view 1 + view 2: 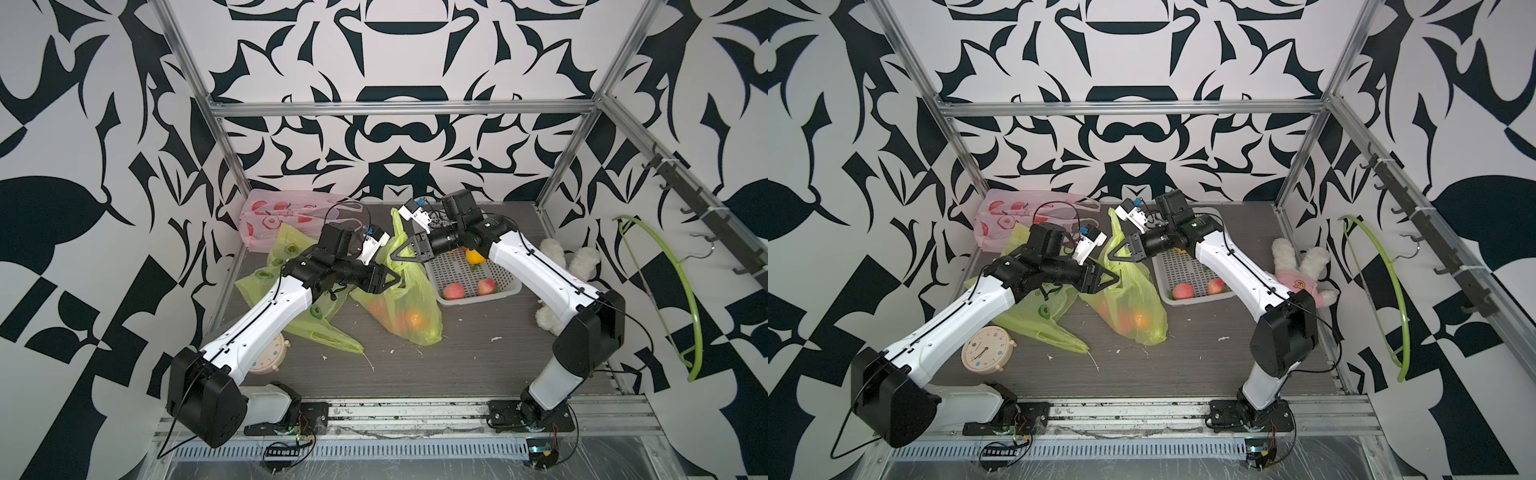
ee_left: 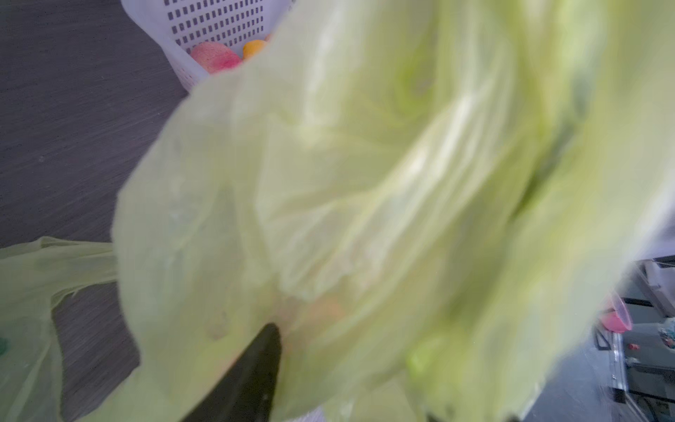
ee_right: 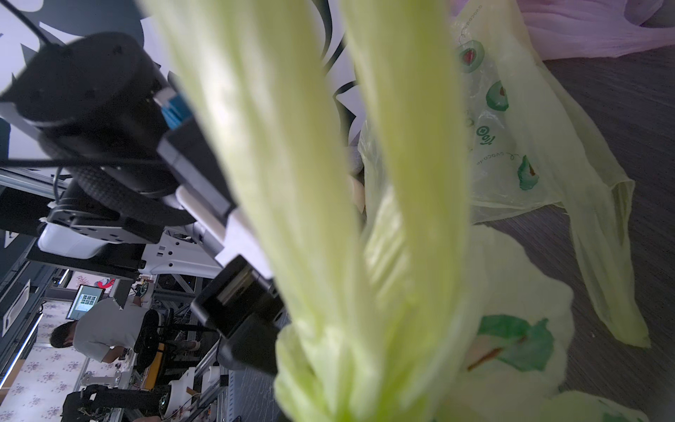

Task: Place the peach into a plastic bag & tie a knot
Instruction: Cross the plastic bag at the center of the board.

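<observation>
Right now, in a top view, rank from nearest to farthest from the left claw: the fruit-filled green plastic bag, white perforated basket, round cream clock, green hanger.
1. Fruit-filled green plastic bag, at the left claw.
2. White perforated basket, to its right.
3. Round cream clock, front left.
4. Green hanger, right wall.

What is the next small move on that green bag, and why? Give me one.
Probably close the left gripper on one of the handles of the green bag and pull against the right gripper. Orange fruit already sits inside, the right gripper is shut on the bag's top, and the handles look bunched into a loose knot. Whether the left gripper holds anything is unclear.
</observation>
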Robot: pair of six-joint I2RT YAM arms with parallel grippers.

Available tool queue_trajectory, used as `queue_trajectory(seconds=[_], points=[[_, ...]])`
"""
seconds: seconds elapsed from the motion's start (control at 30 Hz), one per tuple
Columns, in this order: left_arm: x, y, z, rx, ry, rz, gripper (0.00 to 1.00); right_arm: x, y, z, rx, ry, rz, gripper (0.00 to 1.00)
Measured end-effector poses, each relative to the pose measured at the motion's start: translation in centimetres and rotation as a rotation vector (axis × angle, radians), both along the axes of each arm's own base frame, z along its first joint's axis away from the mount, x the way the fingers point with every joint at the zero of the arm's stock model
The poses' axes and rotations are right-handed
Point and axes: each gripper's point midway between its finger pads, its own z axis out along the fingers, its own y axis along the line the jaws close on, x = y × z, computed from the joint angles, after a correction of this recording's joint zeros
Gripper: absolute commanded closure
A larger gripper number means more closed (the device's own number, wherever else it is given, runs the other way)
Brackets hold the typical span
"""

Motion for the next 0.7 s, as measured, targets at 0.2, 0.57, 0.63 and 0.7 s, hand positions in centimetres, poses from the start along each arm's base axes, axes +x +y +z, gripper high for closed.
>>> queue_trajectory(seconds=[0.2,0.57,0.63,0.7], points=[[1.4,0.6,-0.3,0.020,-0.044,0.088,1.00,-0.2,-0.1,-0.9,-0.013,0.020,0.001,1.00],[1.8,1.6,1.1,0.009,-0.082,0.167,1.00,-0.6,-0.8,-1.8,-0.053,-0.029,0.004,0.93],[1.9,1.9,1.3,0.010,-0.088,0.184,1.00,-0.8,-0.9,-1.6,-0.057,-0.040,0.006,0.89],[2.3,2.6,1.4,0.019,-0.093,0.214,1.00,-1.1,-1.2,-1.7,-0.065,-0.036,0.007,0.87]])
